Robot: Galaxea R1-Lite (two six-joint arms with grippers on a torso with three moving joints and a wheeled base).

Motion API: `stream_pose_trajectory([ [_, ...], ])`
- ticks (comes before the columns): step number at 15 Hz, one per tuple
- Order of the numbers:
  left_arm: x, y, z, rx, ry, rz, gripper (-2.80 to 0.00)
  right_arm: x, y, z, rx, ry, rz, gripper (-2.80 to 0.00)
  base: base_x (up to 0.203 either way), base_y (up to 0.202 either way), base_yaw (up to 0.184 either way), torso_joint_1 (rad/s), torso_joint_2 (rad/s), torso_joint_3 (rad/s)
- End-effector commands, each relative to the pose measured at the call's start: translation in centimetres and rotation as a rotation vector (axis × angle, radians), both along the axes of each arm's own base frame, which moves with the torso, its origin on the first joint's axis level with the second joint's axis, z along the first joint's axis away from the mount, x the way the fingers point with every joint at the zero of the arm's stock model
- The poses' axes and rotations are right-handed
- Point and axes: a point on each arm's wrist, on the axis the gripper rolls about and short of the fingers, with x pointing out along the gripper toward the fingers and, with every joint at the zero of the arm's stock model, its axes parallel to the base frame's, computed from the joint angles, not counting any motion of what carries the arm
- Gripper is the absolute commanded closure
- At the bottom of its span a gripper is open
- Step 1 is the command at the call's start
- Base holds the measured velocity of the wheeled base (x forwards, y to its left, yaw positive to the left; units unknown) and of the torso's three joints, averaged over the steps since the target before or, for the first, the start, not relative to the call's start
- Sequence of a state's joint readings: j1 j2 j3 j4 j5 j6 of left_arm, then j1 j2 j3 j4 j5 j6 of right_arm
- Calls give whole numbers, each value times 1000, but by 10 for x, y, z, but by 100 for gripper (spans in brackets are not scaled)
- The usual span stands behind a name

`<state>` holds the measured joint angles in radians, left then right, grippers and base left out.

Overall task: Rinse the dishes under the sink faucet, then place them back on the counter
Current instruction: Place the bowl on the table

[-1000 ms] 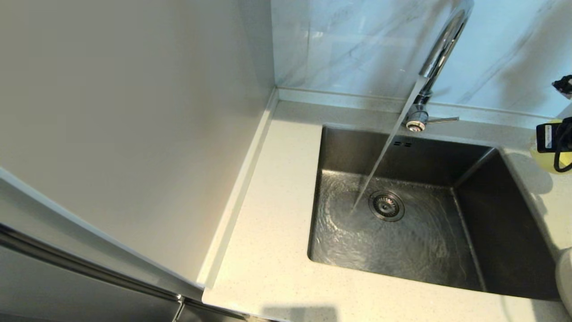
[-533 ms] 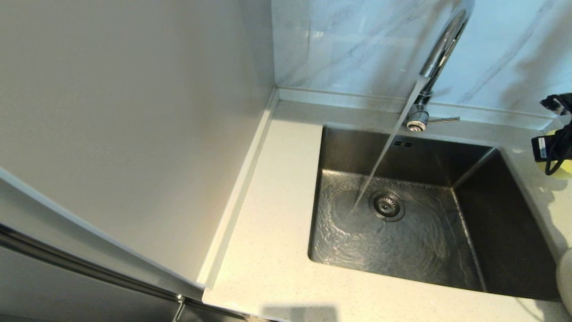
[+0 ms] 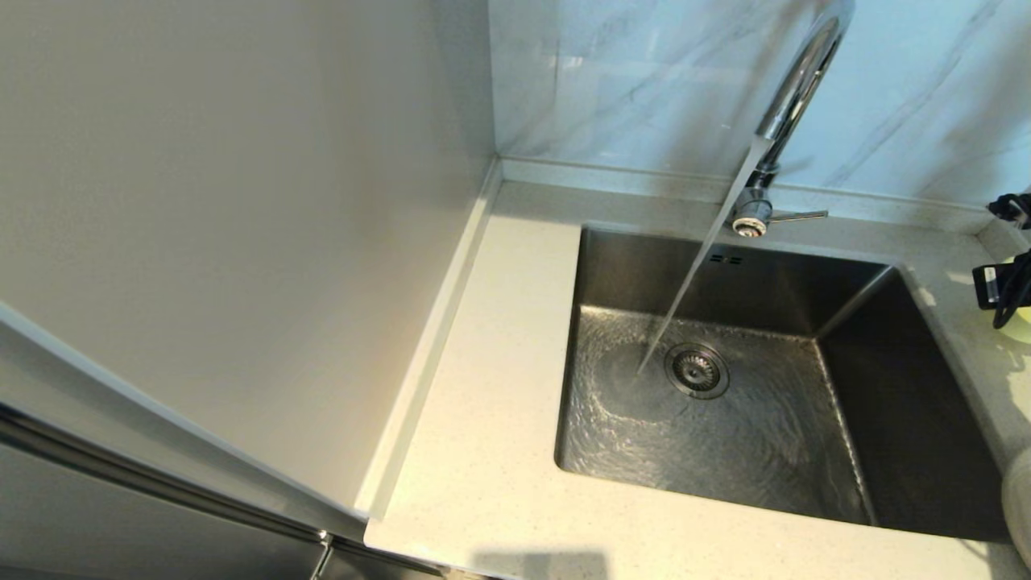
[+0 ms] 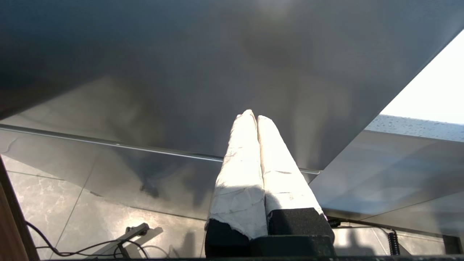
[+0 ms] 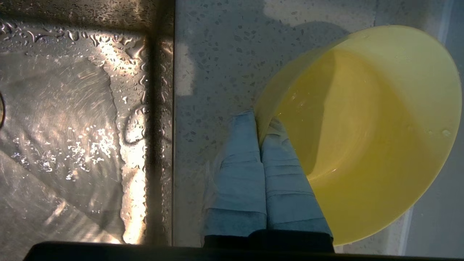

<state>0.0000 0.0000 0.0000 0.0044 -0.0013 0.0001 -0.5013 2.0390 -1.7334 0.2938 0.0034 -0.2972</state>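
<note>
Bowl now sits low over the desk just right of the sink, having dropped and slid toward the right edge of the head view over the last second, where only a sliver of it shows behind the right gripper. Your right jaws are closed on its near rim, one finger inside, one outside; droplets cling to the inner wall. I read this as a rinsed bowl going back on the desk, though contact with the stone cannot be confirmed. Water keeps running from the faucet onto the sink floor beside the drain strainer. White plate waits at the right edge, probably next; chopsticks not in view. Left gripper is parked above desk level, jaws pressed together, empty.
</note>
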Motion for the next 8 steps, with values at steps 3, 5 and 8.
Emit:
stream_pose_trajectory([
  [3, 0, 0, 0, 0, 0, 0, 0, 5, -3, -12, 16, 28, 1, 0, 0, 0, 0, 0, 0, 0],
  [5, 0, 0, 0, 0, 0, 0, 0, 7, -3, -14, 15, 26, 2, 0, 0, 0, 0, 0, 0, 0],
  [8, 0, 0, 0, 0, 0, 0, 0, 16, -9, -21, -28, -9, -31, 0, 0, 0, 0, 0, 0, 0],
])
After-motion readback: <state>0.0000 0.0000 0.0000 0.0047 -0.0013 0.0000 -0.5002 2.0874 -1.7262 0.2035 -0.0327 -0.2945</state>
